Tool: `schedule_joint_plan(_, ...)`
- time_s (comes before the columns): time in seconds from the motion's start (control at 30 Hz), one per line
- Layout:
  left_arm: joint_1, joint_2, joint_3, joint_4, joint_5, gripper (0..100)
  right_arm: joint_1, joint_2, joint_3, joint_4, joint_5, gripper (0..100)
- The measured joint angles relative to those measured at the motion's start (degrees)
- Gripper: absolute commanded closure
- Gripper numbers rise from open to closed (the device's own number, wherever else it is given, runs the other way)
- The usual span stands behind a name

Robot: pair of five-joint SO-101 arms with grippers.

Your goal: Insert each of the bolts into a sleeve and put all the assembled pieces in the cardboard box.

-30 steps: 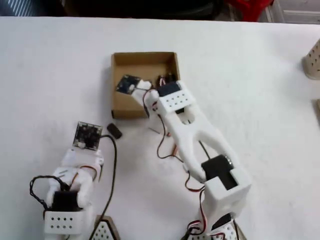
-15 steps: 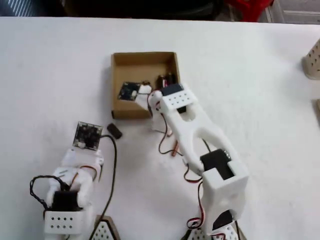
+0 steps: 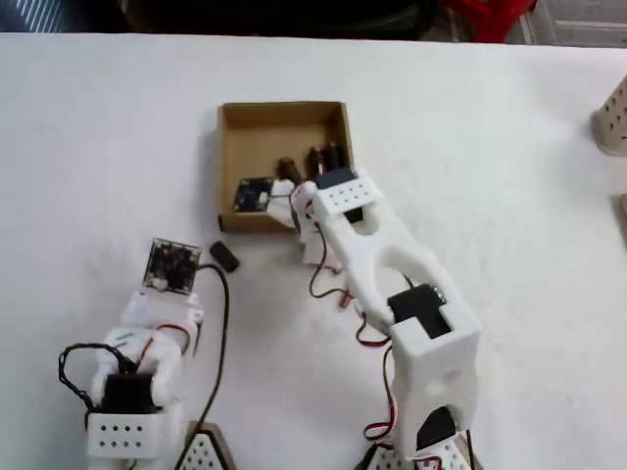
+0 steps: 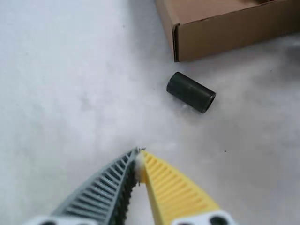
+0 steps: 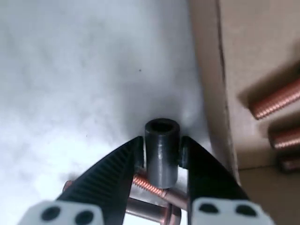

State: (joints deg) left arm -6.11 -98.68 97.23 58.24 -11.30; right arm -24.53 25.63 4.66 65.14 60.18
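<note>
The cardboard box [image 3: 231,147] lies open at mid-table with a few dark assembled pieces [image 3: 328,155] inside. My right arm [image 3: 358,220] ends at the box's near wall. My right gripper [image 5: 161,146] is shut on a black sleeve [image 5: 162,150], held over the white table just outside the box wall [image 5: 206,70]. A copper bolt [image 5: 146,184] shows slanted behind the sleeve's lower end. Copper bolt ends [image 5: 276,104] lie inside the box. Another black sleeve [image 3: 224,256] [image 4: 191,92] lies loose near the box corner [image 4: 187,40]. My left gripper [image 4: 138,158] is shut and empty, short of it.
My left arm [image 3: 147,338] rests at the near left of the table. Red and black wires [image 3: 318,284] hang beside the right arm. A beige perforated block [image 3: 612,122] stands at the far right edge. White table surrounds the box.
My right arm has drawn back toward the near side, shifting its gripper only slightly by the box's near wall. The left arm and loose sleeve have not moved.
</note>
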Motion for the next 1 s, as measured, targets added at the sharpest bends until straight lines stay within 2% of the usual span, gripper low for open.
schedule_joint_plan(0.17, 0.0, 0.0, 0.0, 0.0, 0.0, 98, 0.09, 0.0, 0.0, 0.0, 1.49, 88.9)
schedule_joint_plan(0.3, 0.0, 0.0, 0.0, 0.0, 0.0, 98, 0.09, 0.0, 0.0, -0.09, 2.2, 98.7)
schedule_joint_plan(0.47, 0.0, 0.0, 0.0, 0.0, 0.0, 98, 0.53, 0.09, -0.7, -0.62, 1.85, 98.1)
schedule_joint_plan(0.7, 0.0, 0.0, 0.0, 0.0, 0.0, 98, 0.26, -4.04, 0.09, 0.62, -8.09, 98.1)
schedule_joint_plan(0.83, 0.0, 0.0, 0.0, 0.0, 0.0, 98, 0.7, -14.42, 5.63, 0.62, -13.89, 98.1)
schedule_joint_plan(1.0, 0.0, 0.0, 0.0, 0.0, 0.0, 98, 1.41, -27.6, 15.3, -1.23, -24.97, 98.1)
